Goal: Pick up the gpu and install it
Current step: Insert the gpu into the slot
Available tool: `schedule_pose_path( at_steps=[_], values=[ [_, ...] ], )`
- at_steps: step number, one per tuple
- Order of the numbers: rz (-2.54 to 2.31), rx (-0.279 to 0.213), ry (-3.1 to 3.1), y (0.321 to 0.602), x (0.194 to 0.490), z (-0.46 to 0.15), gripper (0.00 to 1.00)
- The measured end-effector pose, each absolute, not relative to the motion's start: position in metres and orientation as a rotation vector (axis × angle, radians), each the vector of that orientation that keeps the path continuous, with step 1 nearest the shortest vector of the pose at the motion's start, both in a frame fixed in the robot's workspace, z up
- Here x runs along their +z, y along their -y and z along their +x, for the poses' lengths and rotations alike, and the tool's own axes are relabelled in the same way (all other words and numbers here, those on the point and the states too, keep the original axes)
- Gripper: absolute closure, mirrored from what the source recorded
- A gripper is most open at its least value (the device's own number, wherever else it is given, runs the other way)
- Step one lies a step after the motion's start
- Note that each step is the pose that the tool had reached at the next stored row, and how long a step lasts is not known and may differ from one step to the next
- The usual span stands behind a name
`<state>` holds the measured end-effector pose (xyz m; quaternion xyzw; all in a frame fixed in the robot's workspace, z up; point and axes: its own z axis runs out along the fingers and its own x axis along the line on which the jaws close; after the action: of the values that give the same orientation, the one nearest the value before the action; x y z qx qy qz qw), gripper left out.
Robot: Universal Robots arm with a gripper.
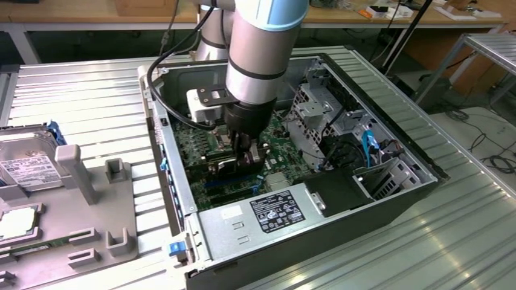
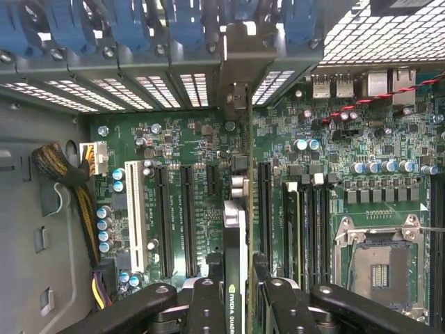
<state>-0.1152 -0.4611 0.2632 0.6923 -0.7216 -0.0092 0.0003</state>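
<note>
My gripper (image 1: pixel 244 154) is down inside the open computer case (image 1: pixel 403 151), shut on the gpu (image 1: pixel 228 162), a dark card held on edge over the green motherboard (image 1: pixel 193 142). In the wrist view the gpu (image 2: pixel 236 229) runs edge-on between my two black fingers (image 2: pixel 207 306), and my gripper (image 2: pixel 236 309) clamps it from both sides. The card's silver bracket (image 2: pixel 236 59) reaches the case's rear slot openings. The card stands between two long black expansion slots (image 2: pixel 188 216). I cannot tell whether its lower edge is seated in a slot.
A hard drive (image 1: pixel 24 163) and a grey parts fixture (image 1: pixel 89 193) lie at the exterior view's left. The power supply (image 1: pixel 266 211) fills the case's near end and drive cages (image 1: pixel 322 121) its right. Yellow and black cables (image 2: pixel 76 188) and the CPU socket (image 2: pixel 382 264) flank the card.
</note>
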Motion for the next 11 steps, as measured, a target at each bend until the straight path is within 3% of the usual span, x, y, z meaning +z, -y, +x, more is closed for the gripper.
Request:
schedule_pose_path(
  at_steps=[11],
  values=[
    [2.159, -0.060, 2.251, 0.4611, 0.2614, -0.1139, 0.73]
  ],
)
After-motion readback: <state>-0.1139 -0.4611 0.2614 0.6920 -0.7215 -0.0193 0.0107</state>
